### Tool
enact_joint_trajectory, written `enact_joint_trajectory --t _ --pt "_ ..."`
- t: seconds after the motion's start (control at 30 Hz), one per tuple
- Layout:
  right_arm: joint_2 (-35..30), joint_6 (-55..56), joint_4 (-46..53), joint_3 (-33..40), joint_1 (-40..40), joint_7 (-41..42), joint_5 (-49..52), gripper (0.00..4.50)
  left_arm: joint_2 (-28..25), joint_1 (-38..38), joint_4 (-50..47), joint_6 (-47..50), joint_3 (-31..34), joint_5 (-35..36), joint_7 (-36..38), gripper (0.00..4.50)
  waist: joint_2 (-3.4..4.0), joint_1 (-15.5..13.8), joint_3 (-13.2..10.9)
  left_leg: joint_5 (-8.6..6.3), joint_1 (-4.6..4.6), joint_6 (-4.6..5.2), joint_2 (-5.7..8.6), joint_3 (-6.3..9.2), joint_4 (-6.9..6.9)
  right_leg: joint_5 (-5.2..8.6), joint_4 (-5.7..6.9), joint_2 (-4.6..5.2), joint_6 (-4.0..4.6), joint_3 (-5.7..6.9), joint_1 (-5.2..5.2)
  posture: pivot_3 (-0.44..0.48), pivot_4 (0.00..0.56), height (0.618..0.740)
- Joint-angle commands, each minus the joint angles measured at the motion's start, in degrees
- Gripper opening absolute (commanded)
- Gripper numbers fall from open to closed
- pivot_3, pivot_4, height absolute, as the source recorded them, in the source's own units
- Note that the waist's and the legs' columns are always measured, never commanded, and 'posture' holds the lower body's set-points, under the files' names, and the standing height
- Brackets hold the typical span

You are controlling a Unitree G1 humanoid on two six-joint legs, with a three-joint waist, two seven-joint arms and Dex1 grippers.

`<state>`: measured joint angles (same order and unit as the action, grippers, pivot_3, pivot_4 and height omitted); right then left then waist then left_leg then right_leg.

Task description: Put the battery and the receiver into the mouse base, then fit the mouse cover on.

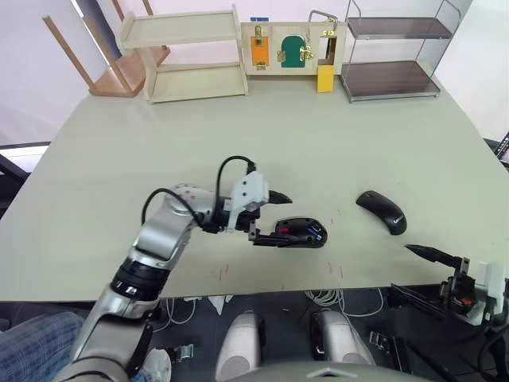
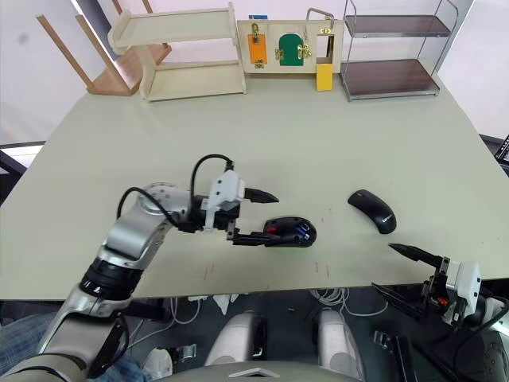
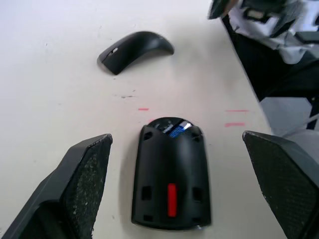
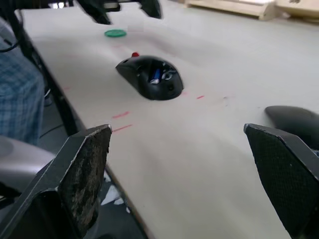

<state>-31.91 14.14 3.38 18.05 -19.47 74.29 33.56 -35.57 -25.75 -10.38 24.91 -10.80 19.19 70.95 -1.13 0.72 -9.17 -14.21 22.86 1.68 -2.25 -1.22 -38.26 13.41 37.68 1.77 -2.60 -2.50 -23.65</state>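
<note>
Left gripper (image 1: 269, 216) open, fingers straddling base (image 1: 302, 233) near front table (image 1: 95, 183) edge. Battery (image 4: 156, 76) apparently seated inside. Cover (image 1: 382, 212) well right, untouched. Right gripper (image 1: 420, 274) open, off table. Next, probably: fetch cover, align over base.

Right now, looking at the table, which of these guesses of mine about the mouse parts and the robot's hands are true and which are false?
1. The mouse cover is already fitted on the mouse base. False: it lies apart on the table, toward the robot's right.
2. Something blue, the battery, sits inside the base. True.
3. The left gripper is open beside the base. True.
4. The right gripper holds the cover. False: it is open and empty, near the table edge.
</note>
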Motion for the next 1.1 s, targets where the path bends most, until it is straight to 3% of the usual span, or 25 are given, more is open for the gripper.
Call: enact_joint_trajectory --t 0.03,0.37,0.6,0.83,1.1 --pt "-0.43 -1.04 -0.04 1.83 1.0 -1.7 1.53 4.5 -0.76 2.62 -5.02 -0.26 5.3 6.57 1.12 4.46 0.04 -0.08 -0.03 0.0 0.0 0.0 0.01 -0.01 0.0 0.0 0.0 0.01 0.0 0.0 0.0 0.0 0.15 0.74" --pt "-2.7 -5.18 -4.44 3.73 7.17 -9.8 -1.17 4.5 -2.29 12.87 -8.1 -3.57 14.51 12.22 -1.09 4.46 0.09 -0.1 -0.08 0.0 -0.01 0.0 0.03 -0.06 -0.02 0.0 0.0 0.08 -0.01 -0.02 0.0 0.0 0.15 0.74" --pt "-6.19 -10.25 -8.96 3.42 12.5 -15.89 -5.32 4.5 -4.03 18.21 -5.94 -7.93 18.18 13.43 2.59 4.46 0.11 -0.08 -0.1 0.0 0.0 0.0 0.04 -0.08 -0.01 -0.01 -0.01 0.07 -0.01 -0.02 0.01 0.0 0.15 0.74" --pt "-8.27 -19.94 -9.92 -0.04 18.08 -20.19 -8.05 4.5 -5.1 19.11 -2.37 -12.15 18.28 13.56 6.26 4.46 0.16 0.02 -0.15 0.0 -0.01 0.0 0.02 -0.09 0.01 0.0 -0.01 0.03 0.0 -0.04 -0.03 0.0 0.15 0.74" --pt "-7.41 -26.89 -3.95 -2.74 19.08 -23.74 -8.47 4.5 -5.7 19.4 -2.25 -13.17 18.99 14.7 7.98 4.46 0.18 0.01 -0.16 0.0 0.01 0.0 0.03 -0.11 0.0 -0.01 -0.02 0.06 -0.01 -0.05 -0.03 0.0 0.15 0.74"
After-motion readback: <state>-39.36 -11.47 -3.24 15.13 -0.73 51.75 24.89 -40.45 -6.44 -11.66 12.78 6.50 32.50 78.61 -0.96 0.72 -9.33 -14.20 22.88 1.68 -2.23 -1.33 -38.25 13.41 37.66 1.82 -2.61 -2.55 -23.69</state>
